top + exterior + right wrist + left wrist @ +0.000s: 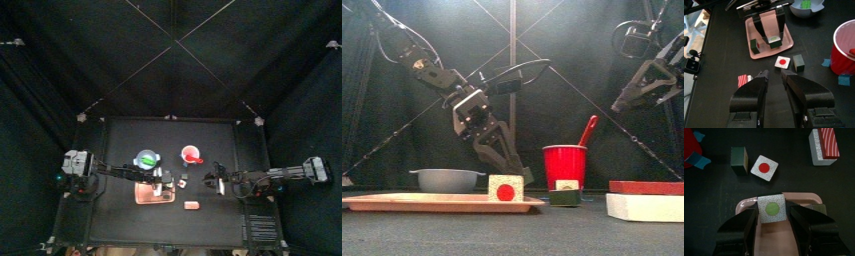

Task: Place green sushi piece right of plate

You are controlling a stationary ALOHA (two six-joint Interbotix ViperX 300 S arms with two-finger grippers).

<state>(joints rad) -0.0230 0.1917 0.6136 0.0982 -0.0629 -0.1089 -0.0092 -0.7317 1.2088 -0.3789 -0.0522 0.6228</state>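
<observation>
Because your left end effector comes down from above, its jaws sit on either side of the green sushi piece, pinching it just over the pink plate near the bench's front edge. Your right end effector hangs high, jaws narrow, gripping nothing, clear of the red-dot sushi piece.

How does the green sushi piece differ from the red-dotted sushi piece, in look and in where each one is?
The green sushi piece has a green centre; the red-dotted piece has a red one. The green piece sits over the pink plate, between the jaws of the left pincer; the red-dotted piece lies free on the table, off the plate. Both are small white speckled squares.
</observation>
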